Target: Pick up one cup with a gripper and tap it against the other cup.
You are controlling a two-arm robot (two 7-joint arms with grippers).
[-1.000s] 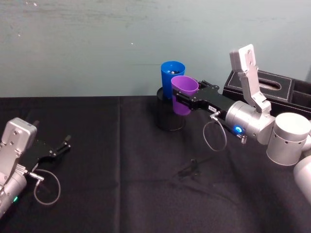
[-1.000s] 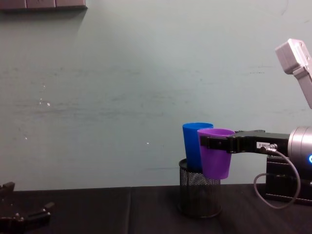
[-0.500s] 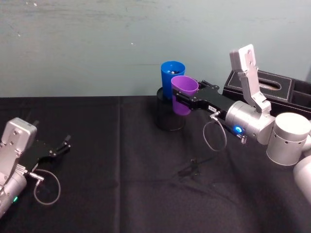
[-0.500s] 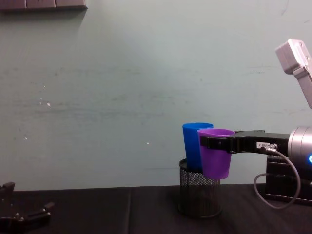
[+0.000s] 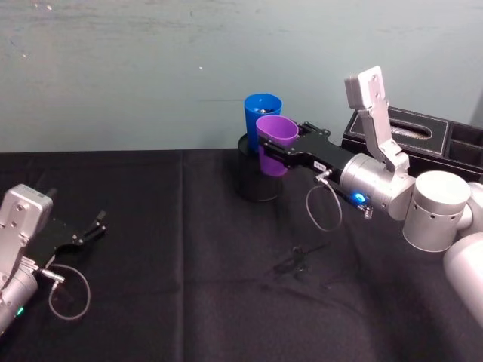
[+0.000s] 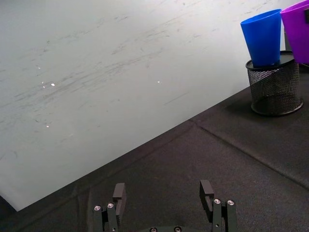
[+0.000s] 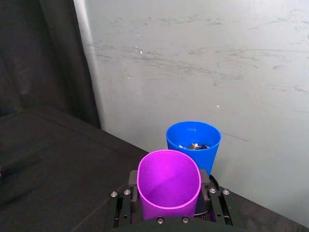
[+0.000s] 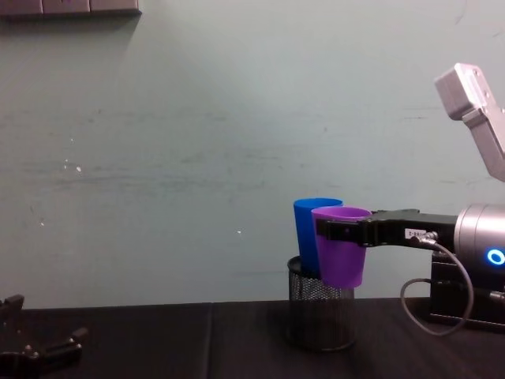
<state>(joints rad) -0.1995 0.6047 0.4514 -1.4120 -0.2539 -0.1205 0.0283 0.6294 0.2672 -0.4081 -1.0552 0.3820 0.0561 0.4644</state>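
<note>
Shift: right gripper (image 8: 341, 230), clamped on purple cup (image 8: 341, 264), has carried it left vs 0.5 s ago. It now overlaps blue cup (image 8: 306, 233) in mesh holder (image 8: 316, 320), prob. touching, so tap is landing. Left gripper (image 6: 164, 193) parked far left over worktop (image 5: 189, 264), fingers wide.

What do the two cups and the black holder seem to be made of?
Purple cup, held by the right gripper: likely plastic, smooth, even colour. Blue cup: likely the same, smooth with soft sheen. Black holder: apparently wire mesh, probably metal; fine grid shows.
</note>
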